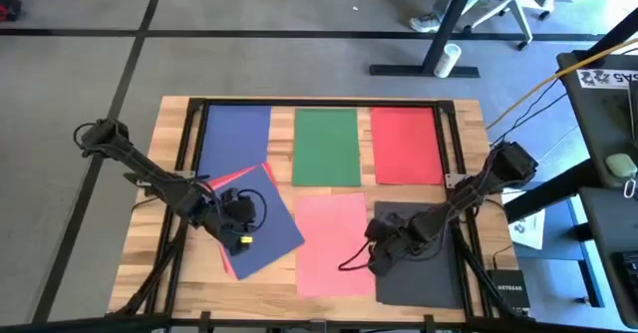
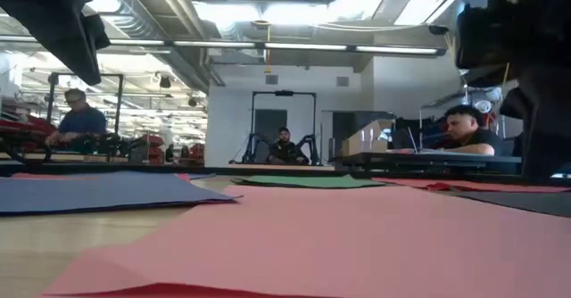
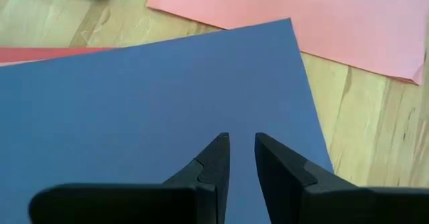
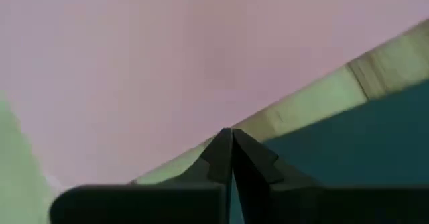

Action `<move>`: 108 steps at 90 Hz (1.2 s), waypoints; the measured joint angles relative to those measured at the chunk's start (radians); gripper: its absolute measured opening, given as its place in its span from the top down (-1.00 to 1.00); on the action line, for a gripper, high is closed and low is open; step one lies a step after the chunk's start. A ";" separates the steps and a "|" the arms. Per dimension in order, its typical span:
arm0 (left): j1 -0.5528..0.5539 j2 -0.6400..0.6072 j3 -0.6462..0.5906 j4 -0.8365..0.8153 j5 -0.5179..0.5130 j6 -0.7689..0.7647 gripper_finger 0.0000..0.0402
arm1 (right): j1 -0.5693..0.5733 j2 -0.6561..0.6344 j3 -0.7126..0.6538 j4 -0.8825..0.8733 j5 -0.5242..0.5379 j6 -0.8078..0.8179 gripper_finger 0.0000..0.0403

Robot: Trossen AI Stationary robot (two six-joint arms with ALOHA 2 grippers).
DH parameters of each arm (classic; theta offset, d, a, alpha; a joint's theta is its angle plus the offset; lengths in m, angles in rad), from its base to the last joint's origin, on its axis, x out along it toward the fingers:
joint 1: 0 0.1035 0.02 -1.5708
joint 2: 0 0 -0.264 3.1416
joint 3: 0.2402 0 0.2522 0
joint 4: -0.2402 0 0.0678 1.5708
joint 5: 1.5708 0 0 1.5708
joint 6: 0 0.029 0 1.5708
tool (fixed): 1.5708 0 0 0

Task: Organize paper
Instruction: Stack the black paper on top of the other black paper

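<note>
Several paper sheets lie flat on the wooden table [image 1: 150, 243]: blue [image 1: 235, 134], green [image 1: 327, 146] and red [image 1: 407, 146] in a far row, salmon pink [image 1: 334, 243] and dark grey [image 1: 424, 258] near. A second, skewed blue sheet [image 1: 264, 218] lies over another red sheet [image 1: 221, 180]. My left gripper [image 1: 242, 233] hovers above the skewed blue sheet [image 3: 167, 103], its fingers slightly open [image 3: 241, 140]. My right gripper [image 4: 231, 133] is shut, low over the wood strip between the pink sheet [image 4: 167, 56] and the dark sheet [image 4: 362, 150]. My right gripper points its shut fingertips [image 4: 224, 147] down at the bare wood strip [image 4: 301, 106], beside the dark sheet's edge that faces the pink sheet. I cannot tell whether the tips touch the table or that edge.
A black frame [image 1: 451, 144] runs around the table. Bare wood shows along the near edge [image 1: 199, 293]. Beyond the table are desks and seated people [image 2: 464, 128], and a stand with boxes [image 1: 608, 164] is to the right.
</note>
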 joint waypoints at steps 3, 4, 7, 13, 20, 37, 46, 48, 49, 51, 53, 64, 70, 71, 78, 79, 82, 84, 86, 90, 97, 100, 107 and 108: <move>0.000 0.000 0.000 0.001 0.000 0.000 0.72 | -0.006 0.009 0.000 0.001 -0.011 -0.021 1.00; 0.000 0.000 0.000 0.000 0.000 0.000 0.72 | -0.008 0.012 0.000 0.001 -0.015 -0.027 1.00; 0.000 0.000 0.000 0.000 0.000 0.000 0.72 | -0.014 0.021 0.000 0.001 -0.023 -0.047 1.00; 0.000 0.000 0.000 0.000 0.000 0.000 0.72 | -0.024 0.035 0.000 0.001 -0.031 -0.079 1.00; 0.000 0.000 0.000 0.000 0.000 0.000 0.72 | -0.036 0.042 0.002 0.007 -0.043 -0.110 1.00; 0.000 0.000 0.000 0.000 0.000 0.000 0.72 | -0.048 0.043 0.004 0.006 -0.119 -0.138 1.00; 0.000 0.000 0.000 0.000 0.000 0.000 0.72 | -0.047 0.044 0.018 -0.025 -0.147 -0.147 1.00; 0.000 0.000 0.000 0.000 0.000 0.000 0.72 | -0.047 0.045 0.022 -0.035 -0.153 -0.149 1.00; 0.000 0.000 0.000 0.000 0.000 0.000 0.72 | -0.046 0.045 0.024 -0.039 -0.156 -0.149 1.00; 0.000 0.000 0.000 0.000 0.000 0.000 0.72 | -0.046 0.045 0.028 -0.047 -0.162 -0.152 1.00; 0.000 0.000 0.000 0.000 0.000 0.000 0.72 | -0.045 0.045 0.032 -0.055 -0.168 -0.153 1.00; 0.000 0.000 0.000 0.000 0.000 0.000 0.72 | -0.045 0.046 0.059 -0.084 -0.181 -0.163 1.00; 0.000 0.000 0.000 0.000 0.000 0.000 0.72 | -0.045 0.046 0.065 -0.092 -0.191 -0.164 1.00; 0.000 0.000 0.000 0.000 0.000 0.000 0.72 | -0.045 0.046 0.066 -0.093 -0.191 -0.164 1.00; 0.000 0.000 0.000 0.000 0.000 0.000 0.72 | -0.045 0.046 0.078 -0.097 -0.191 -0.165 1.00; 0.000 0.000 0.000 0.000 0.001 0.000 0.72 | -0.045 0.046 0.081 -0.098 -0.191 -0.165 1.00; 0.000 0.000 0.000 0.000 0.001 0.000 0.72 | -0.045 0.046 0.090 -0.101 -0.190 -0.169 1.00; 0.000 0.000 0.000 0.000 0.001 0.000 0.72 | -0.045 0.046 0.096 -0.104 -0.189 -0.175 1.00; 0.000 0.000 0.000 0.000 0.001 0.000 0.72 | -0.045 0.046 0.100 -0.106 -0.188 -0.181 1.00; 0.000 0.000 0.000 0.000 0.001 0.000 0.72 | -0.045 0.046 0.107 -0.105 -0.188 -0.189 1.00; 0.000 0.000 0.000 0.000 0.001 0.000 0.72 | -0.045 0.046 0.111 -0.103 -0.188 -0.200 1.00; 0.000 0.000 0.000 0.000 0.001 0.000 0.72 | -0.045 0.046 0.111 -0.104 -0.188 -0.201 1.00; 0.000 0.000 0.000 0.000 0.001 0.000 0.72 | -0.045 0.054 0.111 -0.098 -0.188 -0.203 1.00; 0.000 0.000 0.000 0.000 0.001 0.000 0.72 | -0.045 0.056 0.111 -0.095 -0.188 -0.203 1.00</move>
